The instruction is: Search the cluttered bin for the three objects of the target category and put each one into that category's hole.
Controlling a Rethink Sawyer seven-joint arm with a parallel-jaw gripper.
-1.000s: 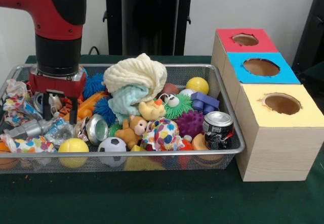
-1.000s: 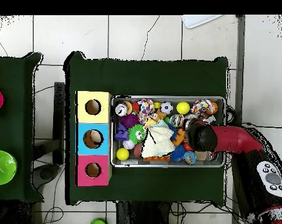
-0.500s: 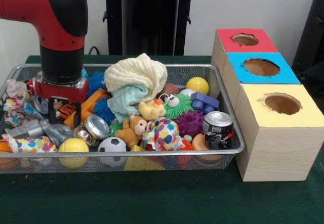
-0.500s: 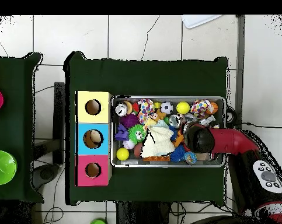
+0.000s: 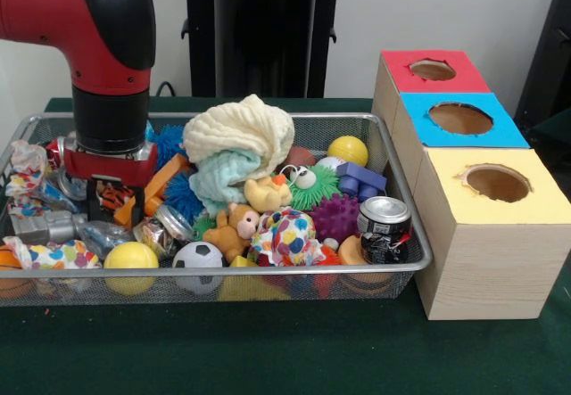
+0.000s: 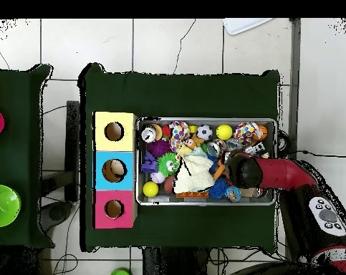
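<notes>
while the arm reached into the bin: the red and black arm (image 5: 107,65) came down over the left end of the silver wire-mesh bin (image 5: 357,132) in the front view.
gripper: the black gripper (image 5: 114,206) sat low among the clutter by an orange striped toy (image 5: 114,197); it was spread open.
bin: it lay on the dark green table cloth (image 5: 268,350), touching the boxes along its right end.
holes: a wooden box row with a red top (image 5: 432,70), a blue top (image 5: 460,119) and a yellow top (image 5: 496,184), each with one round hole, none showing anything in it from the front.
cans: a black and silver drink can (image 5: 384,227) stood upright in the near right corner of the bin; a crushed silver can (image 5: 40,227) lay near the left edge, just beside the gripper.
balls: a yellow ball (image 5: 130,259) and a small black and white football (image 5: 197,256) rested against the near edge; another yellow ball (image 5: 348,150) sat near the far right corner.
cloth: a cream and mint towel bundle (image 5: 236,145) was heaped in the bin's middle.
soft toys: a brown teddy bear (image 5: 234,230) lay in front of the towel, near a purple spiky ball (image 5: 336,216).
overhead: the arm (image 6: 276,172) covered the bin's right end (image 6: 274,125).
</notes>
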